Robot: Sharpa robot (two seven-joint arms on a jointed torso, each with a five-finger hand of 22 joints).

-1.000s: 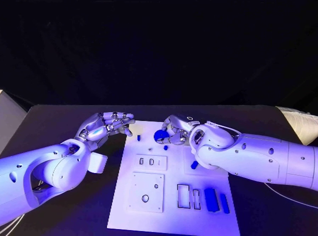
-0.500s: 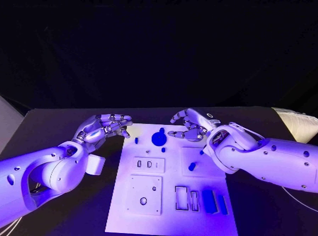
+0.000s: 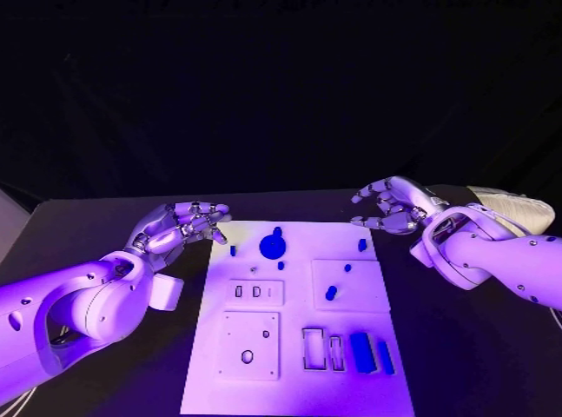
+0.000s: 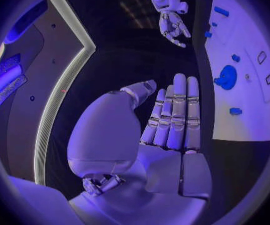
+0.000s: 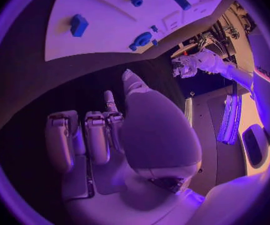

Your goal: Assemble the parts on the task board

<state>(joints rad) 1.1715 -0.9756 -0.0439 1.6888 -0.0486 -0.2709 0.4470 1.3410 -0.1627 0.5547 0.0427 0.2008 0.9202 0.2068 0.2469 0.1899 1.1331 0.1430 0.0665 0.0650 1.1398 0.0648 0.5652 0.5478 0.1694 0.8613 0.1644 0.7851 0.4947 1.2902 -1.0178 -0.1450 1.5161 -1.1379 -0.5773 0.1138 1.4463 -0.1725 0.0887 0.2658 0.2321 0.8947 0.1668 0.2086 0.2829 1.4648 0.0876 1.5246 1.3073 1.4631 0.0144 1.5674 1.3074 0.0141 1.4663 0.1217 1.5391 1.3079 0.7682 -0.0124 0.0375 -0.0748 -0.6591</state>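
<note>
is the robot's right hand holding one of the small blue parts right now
No, the silver right hand hangs over the black table beside the white task board, fingers curled on nothing, and the round blue part lies on the board.

Matt white task board (image 3: 356,382), glossy plastic arms, metal fingers (image 3: 193,217), matt black table (image 3: 93,226).

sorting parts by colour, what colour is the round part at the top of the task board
Blue; the round part on the white task board shows best in the head view.

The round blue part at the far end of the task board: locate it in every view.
Head view: round blue part, far end of the task board.
Left wrist view, beyond the left hand.
Right wrist view, near the board's edge.
Shared landmark: the white board.
</note>
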